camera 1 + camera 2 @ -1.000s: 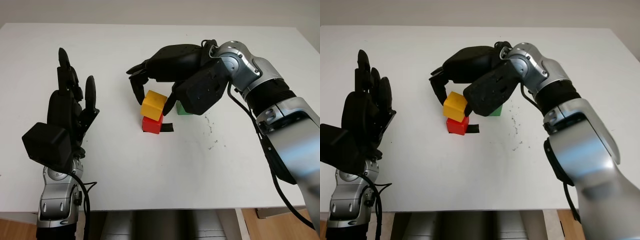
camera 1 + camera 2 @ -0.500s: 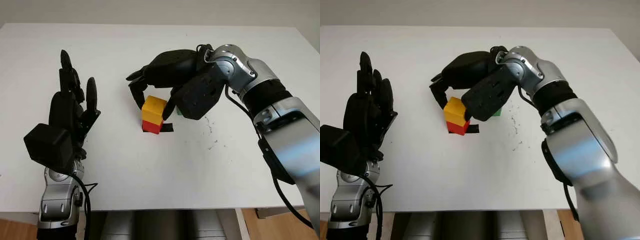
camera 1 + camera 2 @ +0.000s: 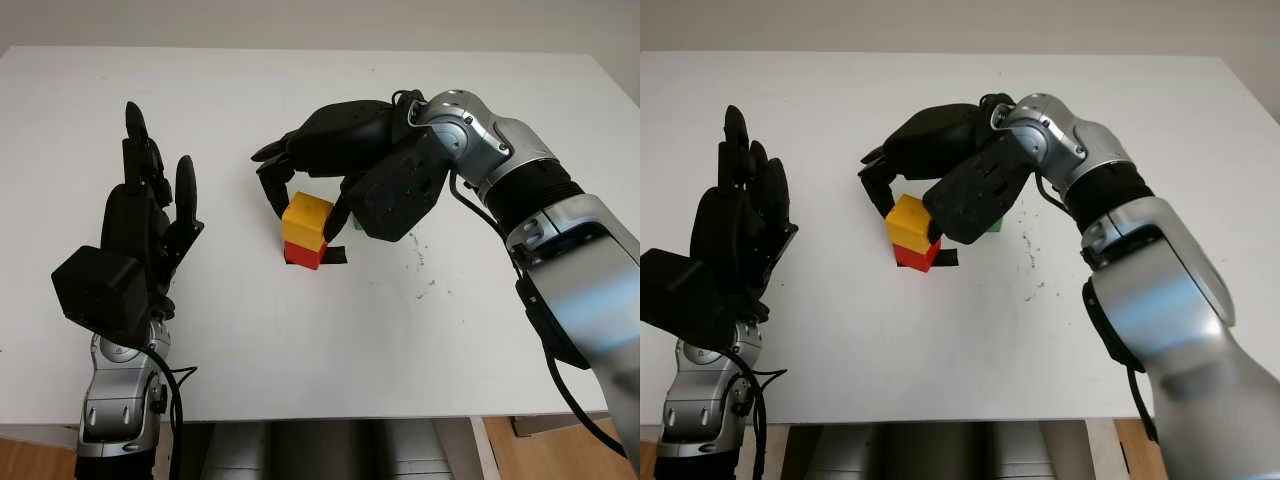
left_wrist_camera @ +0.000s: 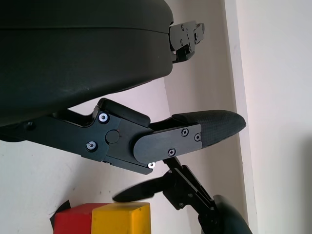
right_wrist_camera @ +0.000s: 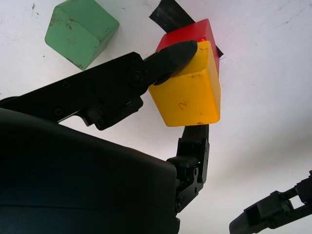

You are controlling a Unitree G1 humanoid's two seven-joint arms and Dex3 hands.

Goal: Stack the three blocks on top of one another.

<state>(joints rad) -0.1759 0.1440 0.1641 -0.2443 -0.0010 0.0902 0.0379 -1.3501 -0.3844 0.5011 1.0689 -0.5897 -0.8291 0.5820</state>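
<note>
A yellow block [image 3: 306, 221] sits on top of a red block [image 3: 303, 253] near the middle of the white table [image 3: 330, 340]. My right hand [image 3: 303, 203] reaches in from the right and is shut on the yellow block, with fingers [image 5: 171, 53] pressed against its sides. The green block [image 5: 80, 31] lies on the table to the right of the stack and slightly further back, mostly hidden under my right palm, with a sliver of it [image 3: 993, 226] showing. My left hand [image 3: 140, 235] is open, held upright at the left, well away from the blocks.
A strip of black tape [image 3: 335, 255] lies on the table under the red block. Small dark pen marks [image 3: 422, 262] dot the surface right of the stack. The table's front edge [image 3: 330, 412] runs close below.
The yellow block, tilted and higher a second ago, has come down square onto the red block. My right hand lowered with it. My left hand barely shifted.
</note>
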